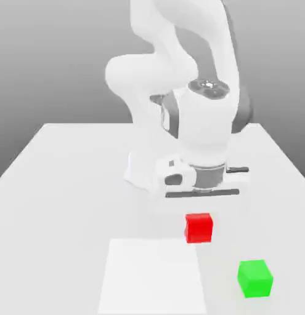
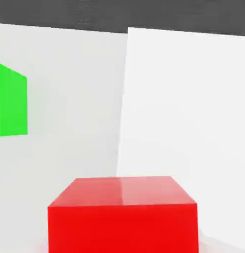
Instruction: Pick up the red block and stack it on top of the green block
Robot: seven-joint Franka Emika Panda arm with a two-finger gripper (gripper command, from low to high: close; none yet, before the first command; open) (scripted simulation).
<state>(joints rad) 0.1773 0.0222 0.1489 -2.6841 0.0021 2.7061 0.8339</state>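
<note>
The red block [image 1: 199,228] is seen beneath the hand, with the green block [image 1: 255,279] apart, toward the exterior view's right. Whether anything is gripped cannot be told; if the hold were off-centre, the block could be tilted or dropped during stacking.

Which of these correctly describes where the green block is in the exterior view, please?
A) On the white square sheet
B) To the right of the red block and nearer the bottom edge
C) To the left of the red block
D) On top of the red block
B, since the green block shows to the right of and lower than the red block in the exterior view.
</note>
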